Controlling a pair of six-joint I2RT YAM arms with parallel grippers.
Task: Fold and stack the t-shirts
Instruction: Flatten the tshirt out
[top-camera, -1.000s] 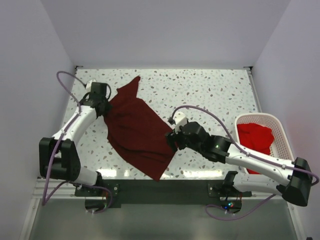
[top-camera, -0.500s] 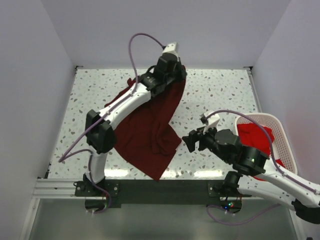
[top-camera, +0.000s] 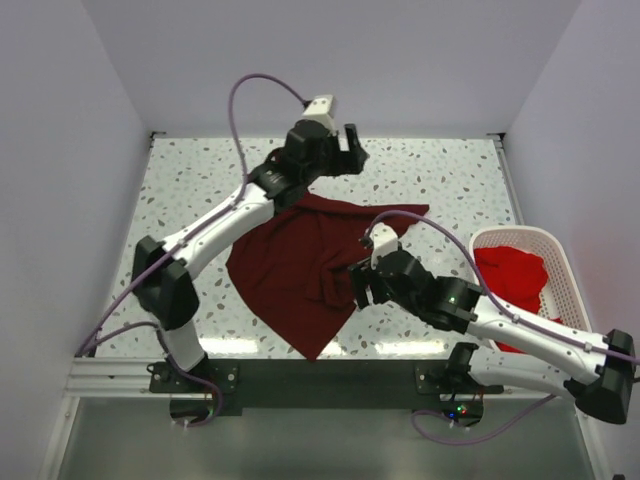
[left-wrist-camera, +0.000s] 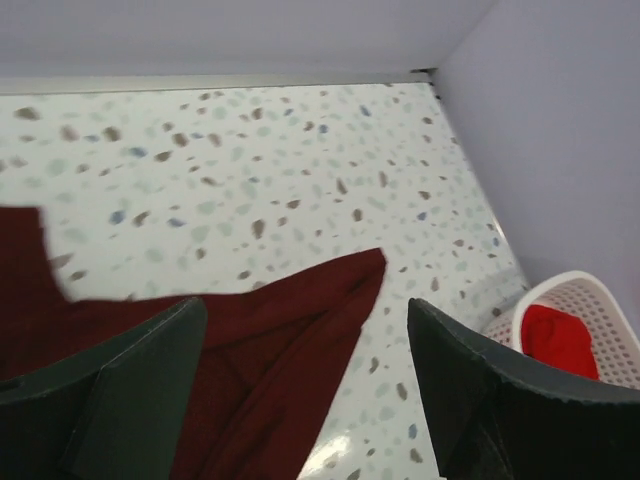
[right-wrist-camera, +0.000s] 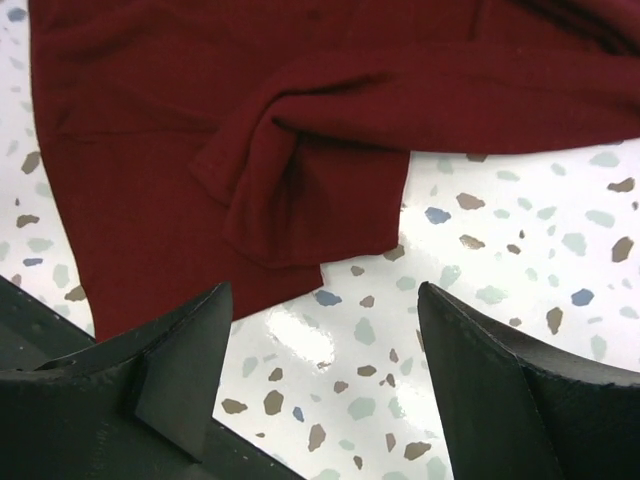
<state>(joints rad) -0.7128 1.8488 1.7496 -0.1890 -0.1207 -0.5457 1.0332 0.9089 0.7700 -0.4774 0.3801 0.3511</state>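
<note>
1. The right tool (right-wrist-camera: 323, 290) stands wide and empty. Its wrist view shows a bunched fold at the edge of the maroon shirt (right-wrist-camera: 200, 100) below it, which is hard to make out from above.
2. Only the top view shows that shirt whole, lying rumpled in the middle of the tabletop (top-camera: 440, 180).
3. A red shirt (top-camera: 510, 275) lies in the basket (top-camera: 560, 275) at the right edge.
4. The left tool (top-camera: 350, 150) hangs above the far side, wide, gripping nothing.

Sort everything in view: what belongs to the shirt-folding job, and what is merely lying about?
Job: maroon t-shirt, rumpled; red t-shirts, bunched up; left pincer and right pincer, both open.
Just there: white mesh basket holding the red ones; speckled table.
</note>
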